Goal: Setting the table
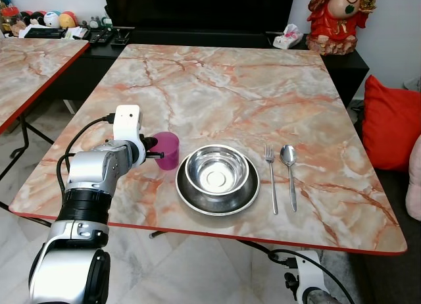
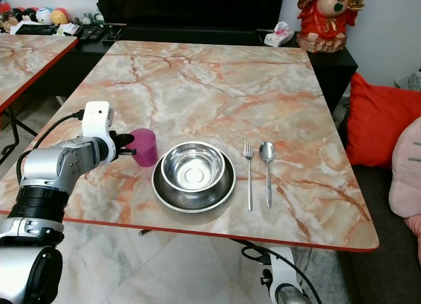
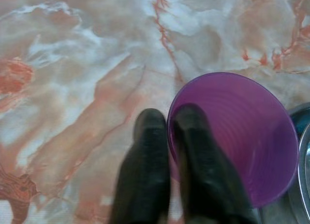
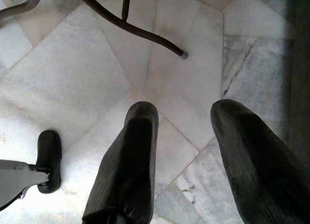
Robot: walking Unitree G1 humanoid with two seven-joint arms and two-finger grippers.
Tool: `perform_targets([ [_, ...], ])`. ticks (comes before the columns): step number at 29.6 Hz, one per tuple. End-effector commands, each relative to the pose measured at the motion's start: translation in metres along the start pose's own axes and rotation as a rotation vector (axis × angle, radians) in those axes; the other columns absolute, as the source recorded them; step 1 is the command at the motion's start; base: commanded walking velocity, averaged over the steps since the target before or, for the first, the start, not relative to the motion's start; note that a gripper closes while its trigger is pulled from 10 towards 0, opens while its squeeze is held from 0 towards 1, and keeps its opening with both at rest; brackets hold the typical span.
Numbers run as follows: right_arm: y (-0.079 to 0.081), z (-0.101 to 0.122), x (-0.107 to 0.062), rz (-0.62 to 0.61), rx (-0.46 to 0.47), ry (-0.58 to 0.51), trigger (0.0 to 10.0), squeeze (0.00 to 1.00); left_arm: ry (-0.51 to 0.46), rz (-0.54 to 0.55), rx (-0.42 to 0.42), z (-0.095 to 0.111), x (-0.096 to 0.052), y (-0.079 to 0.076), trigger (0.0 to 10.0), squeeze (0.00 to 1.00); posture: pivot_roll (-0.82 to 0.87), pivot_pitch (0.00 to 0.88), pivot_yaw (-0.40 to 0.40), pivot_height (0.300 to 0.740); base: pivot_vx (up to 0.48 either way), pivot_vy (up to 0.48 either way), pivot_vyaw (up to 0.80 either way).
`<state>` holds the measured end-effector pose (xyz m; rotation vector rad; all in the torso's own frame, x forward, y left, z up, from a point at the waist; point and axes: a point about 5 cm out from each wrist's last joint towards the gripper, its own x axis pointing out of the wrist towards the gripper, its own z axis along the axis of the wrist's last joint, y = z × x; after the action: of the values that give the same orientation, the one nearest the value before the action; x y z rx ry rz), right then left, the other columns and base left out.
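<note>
Purple plastic cup [image 1: 167, 150] stands upright on the marble-patterned table [image 1: 230, 87], just left of the steel bowl [image 1: 216, 170] nested in its steel plate [image 1: 247, 194]. Left gripper [image 3: 167, 132] pinches the cup's near wall, one finger inside, seemingly placing it beside the setting. Right gripper [image 4: 181, 122] hangs spread over the floor.
</note>
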<state>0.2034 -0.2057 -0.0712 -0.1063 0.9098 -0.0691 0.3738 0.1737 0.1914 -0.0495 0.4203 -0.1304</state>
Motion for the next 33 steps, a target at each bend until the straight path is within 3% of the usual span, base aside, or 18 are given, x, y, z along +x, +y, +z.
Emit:
perform_targets([
  [1,0.002,-0.003,0.000,0.003,0.000,0.007,10.0,0.00,0.001,0.000,-0.001,0.001,-0.002,-0.002,10.0,0.53,0.10,0.048,0.013,0.740,0.000,0.000,0.00],
  [7,0.003,-0.003,0.000,0.004,0.000,0.006,10.0,0.00,-0.012,0.002,0.000,0.002,-0.002,-0.003,10.0,0.49,0.10,0.049,0.013,0.740,0.000,0.000,0.00],
  [8,0.003,-0.003,0.000,0.005,0.000,0.006,10.0,0.00,-0.020,0.008,0.000,0.003,-0.002,-0.003,10.0,0.39,0.10,0.048,0.013,0.740,0.000,0.000,0.00],
  [9,0.003,-0.003,0.000,0.004,0.001,0.006,10.0,0.00,-0.040,0.020,0.002,0.006,-0.003,-0.002,10.0,0.00,0.10,0.048,0.013,0.740,0.000,0.000,0.00],
  [17,0.003,-0.003,0.000,0.005,0.000,0.006,10.0,0.00,-0.192,0.041,0.099,0.029,-0.014,-0.001,10.0,0.00,0.10,0.051,0.010,0.740,0.000,0.000,0.00],
  [19,0.003,-0.003,0.000,0.007,-0.002,0.006,10.0,0.00,-0.316,0.060,0.210,0.043,-0.026,0.000,10.0,0.00,0.10,0.051,0.009,0.740,0.000,0.000,0.00],
  [21,0.002,-0.003,0.000,0.007,-0.002,0.005,10.0,0.00,-0.474,0.045,0.244,0.051,-0.035,-0.003,10.0,0.00,0.11,0.050,0.007,0.740,0.000,0.000,0.00],
  [22,0.002,-0.003,0.000,0.007,-0.002,0.005,10.0,0.00,-0.474,0.045,0.244,0.051,-0.035,-0.003,10.0,0.00,0.11,0.050,0.007,0.740,0.000,0.000,0.00],
  [25,0.003,-0.002,0.000,0.006,0.007,-0.001,10.0,0.00,-0.556,0.102,0.264,0.040,-0.039,0.003,10.0,0.00,0.10,0.047,0.009,0.740,0.000,0.000,0.00],
  [29,0.002,-0.002,-0.001,-0.005,0.038,-0.017,10.0,0.00,-0.616,0.243,0.381,0.016,-0.044,0.009,10.0,0.00,0.10,0.043,0.008,0.740,0.000,0.000,0.00],
  [33,0.002,-0.002,-0.001,-0.017,0.064,-0.020,10.0,0.00,-0.662,0.275,0.371,-0.008,-0.049,0.005,10.0,0.00,0.10,0.038,0.006,0.740,0.000,0.000,0.00],
])
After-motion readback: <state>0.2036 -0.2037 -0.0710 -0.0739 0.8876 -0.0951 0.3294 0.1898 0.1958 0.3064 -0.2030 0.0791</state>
